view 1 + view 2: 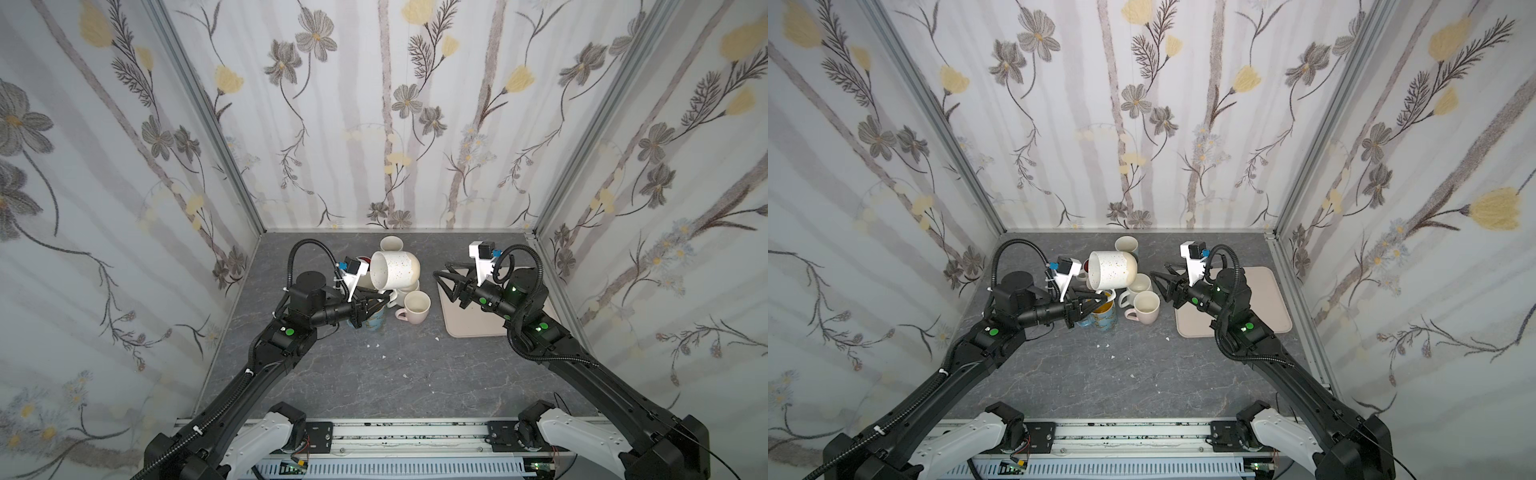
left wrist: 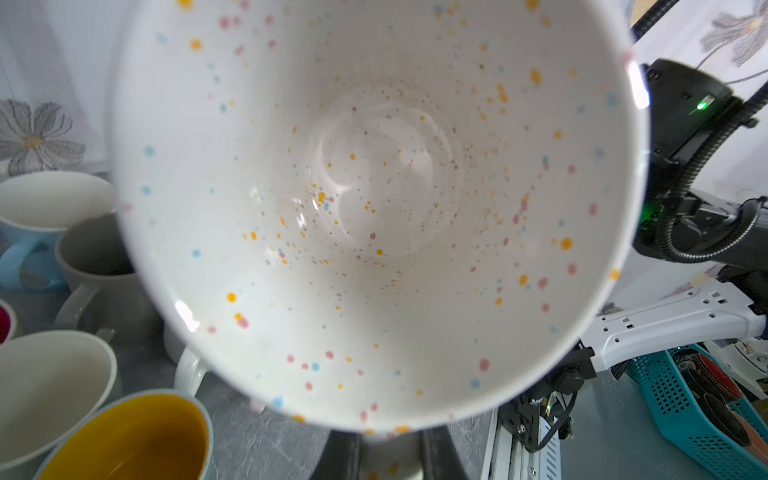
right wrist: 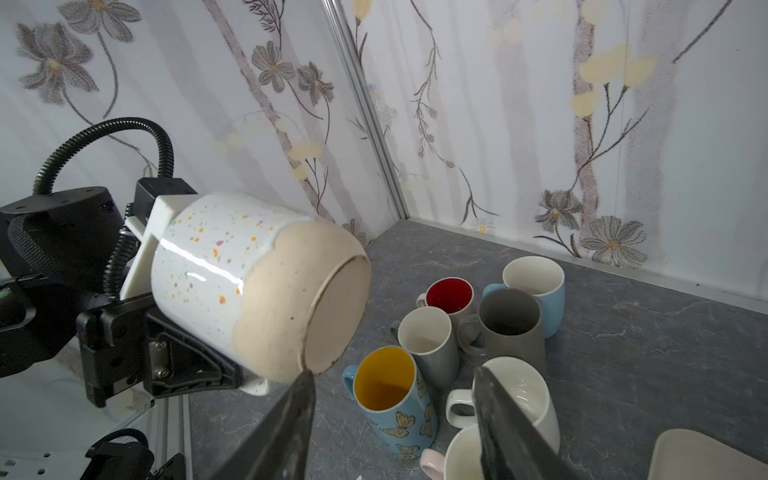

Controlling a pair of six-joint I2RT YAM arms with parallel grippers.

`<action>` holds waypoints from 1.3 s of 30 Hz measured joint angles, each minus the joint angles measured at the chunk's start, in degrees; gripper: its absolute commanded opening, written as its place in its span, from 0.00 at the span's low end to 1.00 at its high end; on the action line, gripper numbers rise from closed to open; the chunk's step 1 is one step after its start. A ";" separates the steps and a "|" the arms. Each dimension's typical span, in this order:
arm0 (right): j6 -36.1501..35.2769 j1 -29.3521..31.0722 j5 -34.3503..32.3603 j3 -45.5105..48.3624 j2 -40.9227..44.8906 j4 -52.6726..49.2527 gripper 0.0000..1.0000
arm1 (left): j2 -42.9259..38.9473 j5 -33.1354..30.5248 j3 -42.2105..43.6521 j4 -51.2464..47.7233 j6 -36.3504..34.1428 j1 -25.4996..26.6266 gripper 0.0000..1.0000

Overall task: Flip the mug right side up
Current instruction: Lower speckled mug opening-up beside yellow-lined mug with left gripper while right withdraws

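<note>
The mug (image 1: 395,270) (image 1: 1111,270) is white with coloured speckles and a bare beige base. It hangs on its side above the other cups. My left gripper (image 1: 384,297) (image 1: 1100,296) is shut on its handle (image 3: 255,386). In the left wrist view its speckled inside (image 2: 374,187) fills the frame, and the gripper (image 2: 390,461) clamps the handle at the bottom edge. In the right wrist view its base (image 3: 332,307) faces the camera. My right gripper (image 1: 444,282) (image 1: 1160,278) (image 3: 395,378) stands open just right of the mug, with nothing between its fingers.
Several upright mugs cluster under the held one: a blue butterfly mug with a yellow inside (image 1: 374,322) (image 3: 390,399), a pink one (image 1: 415,307), a light blue one (image 1: 390,243), grey ones (image 3: 511,324) and a red-lined one (image 3: 451,295). A beige mat (image 1: 469,324) lies at the right.
</note>
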State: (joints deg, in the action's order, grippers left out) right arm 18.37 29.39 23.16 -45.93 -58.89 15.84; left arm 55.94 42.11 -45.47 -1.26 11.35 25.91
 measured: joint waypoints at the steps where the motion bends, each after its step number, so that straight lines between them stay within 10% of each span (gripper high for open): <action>1: 0.00 -0.13 -0.66 0.26 0.09 -0.39 0.60 | -0.26 -0.28 0.00 -2.23 -0.48 0.02 0.00; 27: 3.23 -5.46 -5.92 5.53 -0.24 -8.96 0.63 | 12.66 -21.88 -11.45 -25.20 -15.52 23.06 0.00; 39: 3.63 -6.51 -5.49 6.56 0.00 -9.16 0.64 | 20.28 -37.16 -14.19 -39.65 -24.50 25.79 0.00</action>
State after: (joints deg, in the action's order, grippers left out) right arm 22.00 22.87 17.67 -39.38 -58.89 6.68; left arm 76.23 4.95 -59.66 -40.91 -13.15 51.70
